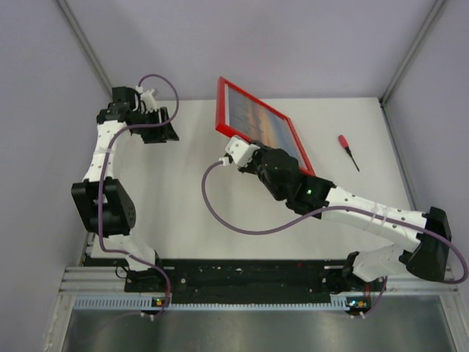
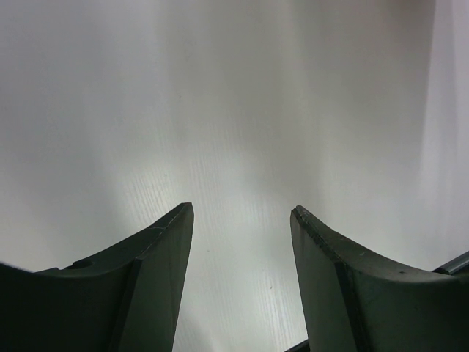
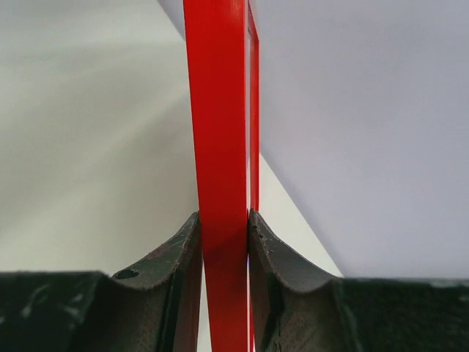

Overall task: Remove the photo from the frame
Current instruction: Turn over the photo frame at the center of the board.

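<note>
**Right end effector pinching the frame, left one spread and empty**

My right end effector is pinched on the red frame, gripping it by one of its edges. In the right wrist view the frame runs edge-on straight away from me. One dark finger presses against its left face and the other against its right, with no gap on either side.

From above, the frame is held up and tilted over the middle of the white bench, with its front turned up toward the overhead camera. Its far left corner shows in front of the back wall. I cannot tell whether any part of it touches the bench.

The photo sits inside the frame, its orange-and-blue sunset filling the opening.

My left end effector is out near the far left corner of the bench, well apart from the frame. Its fingers are spread, with only pale bare surface between them, and they hold nothing.

A red-handled screwdriver lies on the bench to the right of the frame, apart from it and from both arms.
</note>
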`<action>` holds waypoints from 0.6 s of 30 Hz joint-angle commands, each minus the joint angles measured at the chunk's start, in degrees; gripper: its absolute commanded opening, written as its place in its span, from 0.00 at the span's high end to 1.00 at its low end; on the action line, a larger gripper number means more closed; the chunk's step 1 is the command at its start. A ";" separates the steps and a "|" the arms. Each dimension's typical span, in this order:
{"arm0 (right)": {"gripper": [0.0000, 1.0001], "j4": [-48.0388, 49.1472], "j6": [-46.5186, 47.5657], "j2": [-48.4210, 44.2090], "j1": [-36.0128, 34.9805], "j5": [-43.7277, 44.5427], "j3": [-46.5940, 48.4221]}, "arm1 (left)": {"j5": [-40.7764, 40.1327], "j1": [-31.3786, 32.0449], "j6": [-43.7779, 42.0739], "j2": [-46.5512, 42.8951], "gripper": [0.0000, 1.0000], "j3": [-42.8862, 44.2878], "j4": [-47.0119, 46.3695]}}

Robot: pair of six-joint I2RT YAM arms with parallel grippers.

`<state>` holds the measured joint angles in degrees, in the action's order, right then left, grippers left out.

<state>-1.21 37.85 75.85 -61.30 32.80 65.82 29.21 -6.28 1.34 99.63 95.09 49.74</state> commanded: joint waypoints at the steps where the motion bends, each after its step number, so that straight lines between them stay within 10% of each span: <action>1: 1.00 1.75 -3.83 -5.54 1.70 -1.06 6.33 | 1.72 -0.22 -0.82 -1.37 0.39 -0.43 -1.48; 18: 1.00 -12.93 -13.76 -6.34 11.45 -11.61 19.25 | 3.75 -0.13 -0.82 -1.20 0.38 -0.61 -1.84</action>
<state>-16.56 28.62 71.00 -51.81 24.32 80.07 30.87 -6.28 1.34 99.63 95.02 49.71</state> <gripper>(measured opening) 0.260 0.615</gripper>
